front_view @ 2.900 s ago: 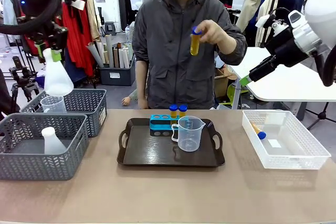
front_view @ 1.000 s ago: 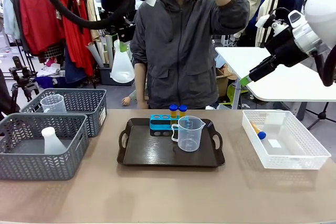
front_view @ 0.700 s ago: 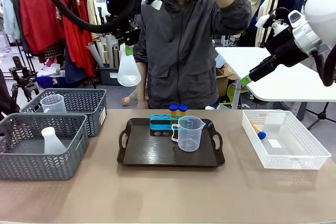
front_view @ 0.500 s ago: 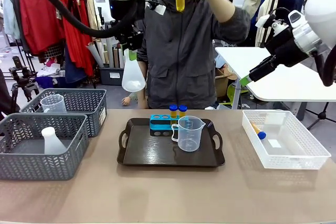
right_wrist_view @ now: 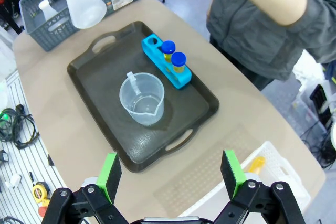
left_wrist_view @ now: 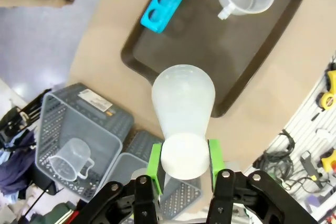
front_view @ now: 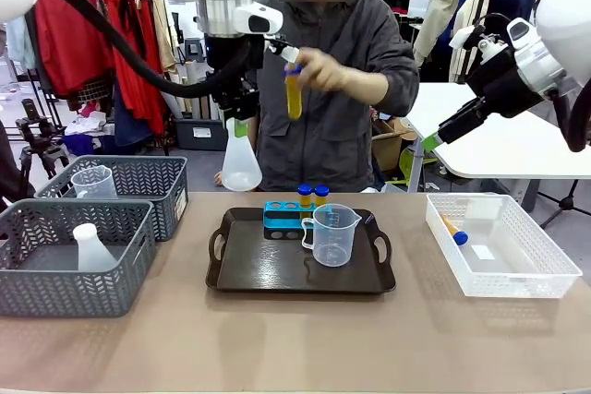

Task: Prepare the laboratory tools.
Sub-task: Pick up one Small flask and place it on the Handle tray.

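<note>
Flask [left_wrist_view: 183, 98] neck inside left claw [left_wrist_view: 184, 160], clearest from left wrist view

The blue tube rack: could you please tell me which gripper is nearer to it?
Left. The left gripper, holding the flask, hangs just up-left of the rack; the right gripper is high, far right.

Tan table [front_view: 277, 343], two grey baskets [front_view: 78, 300] left, dark tray [front_view: 268, 269] centre, white basket [front_view: 517, 285] right

A robot research lab in a workshop hall: cables [right_wrist_view: 14, 124] and a yellow tape measure [right_wrist_view: 39, 190] lie left of the fingers of the right gripper [right_wrist_view: 170, 167]; a garment rack [front_view: 138, 53], a tripod [front_view: 35, 136] and white tables [front_view: 517, 149] stand farther off.
</note>
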You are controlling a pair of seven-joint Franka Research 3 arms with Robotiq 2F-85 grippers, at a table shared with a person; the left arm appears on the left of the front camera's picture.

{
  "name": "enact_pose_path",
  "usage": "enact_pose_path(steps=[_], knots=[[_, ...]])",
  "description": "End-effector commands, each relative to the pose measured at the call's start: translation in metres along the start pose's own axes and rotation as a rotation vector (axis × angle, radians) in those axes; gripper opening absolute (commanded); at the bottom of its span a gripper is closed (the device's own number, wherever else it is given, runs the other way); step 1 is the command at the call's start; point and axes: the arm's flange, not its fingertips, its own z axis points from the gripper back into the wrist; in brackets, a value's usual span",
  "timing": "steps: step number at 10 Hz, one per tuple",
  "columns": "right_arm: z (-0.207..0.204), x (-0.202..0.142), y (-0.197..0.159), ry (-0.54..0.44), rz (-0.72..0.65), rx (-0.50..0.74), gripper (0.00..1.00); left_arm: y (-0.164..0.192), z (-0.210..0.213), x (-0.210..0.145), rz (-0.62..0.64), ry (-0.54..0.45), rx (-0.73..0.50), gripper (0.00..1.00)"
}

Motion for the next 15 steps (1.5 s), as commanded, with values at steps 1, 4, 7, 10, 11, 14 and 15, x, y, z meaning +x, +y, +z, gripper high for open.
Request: enact_pose_path(steps=[1,4,7,10,11,14,15], knots=[[0.000,0.001,-0.002,-0.027,-0.002,0.016,1.00,-0.002,0.003,-0.006,-0.026,-0.010,-0.020,0.00],[0.000,0.001,-0.002,-0.027,-0.002,0.016,1.00,0.003,0.014,-0.017,-0.002,-0.031,-0.002,0.00],[0.000,0.001,-0.002,-0.027,-0.002,0.016,1.00,0.006,0.018,-0.025,0.020,-0.039,0.003,0.00],[0.000,0.001,-0.002,-0.027,-0.002,0.016,1.00,0.011,0.018,-0.030,0.031,0.000,0.049,0.00],[0.000,0.001,-0.002,-0.027,-0.002,0.016,1.00,0.009,0.020,-0.019,0.029,-0.018,0.019,0.00],[0.000,0.001,-0.002,-0.027,-0.002,0.016,1.00,0.009,0.020,-0.019,0.029,-0.018,0.019,0.00],[0.000,0.001,-0.002,-0.027,-0.002,0.016,1.00,0.009,0.020,-0.019,0.029,-0.018,0.019,0.00]])
